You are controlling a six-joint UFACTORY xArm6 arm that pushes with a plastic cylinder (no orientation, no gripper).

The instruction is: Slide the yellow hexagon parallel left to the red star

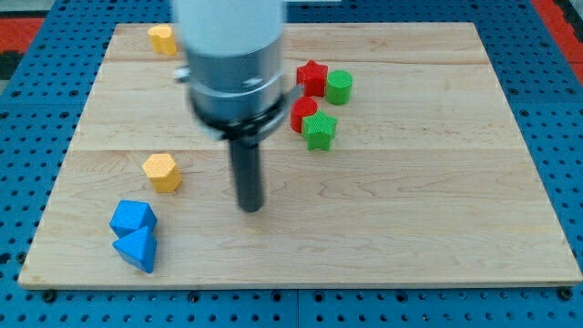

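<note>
A yellow hexagon (pixel 162 171) lies on the wooden board (pixel 437 182) at the view's left, below the middle. A red star (pixel 311 77) sits near the view's top centre, touching a green cylinder (pixel 339 87) on its right. My tip (pixel 250 208) is on the board to the right of the yellow hexagon, apart from it by a clear gap. The arm's grey body hides part of the board above the tip.
A second yellow block (pixel 162 39) lies at the top left. A red block (pixel 303 113) and a green star (pixel 320 130) sit just below the red star. Two blue blocks (pixel 133 218) (pixel 137 249) lie at the bottom left near the board's edge.
</note>
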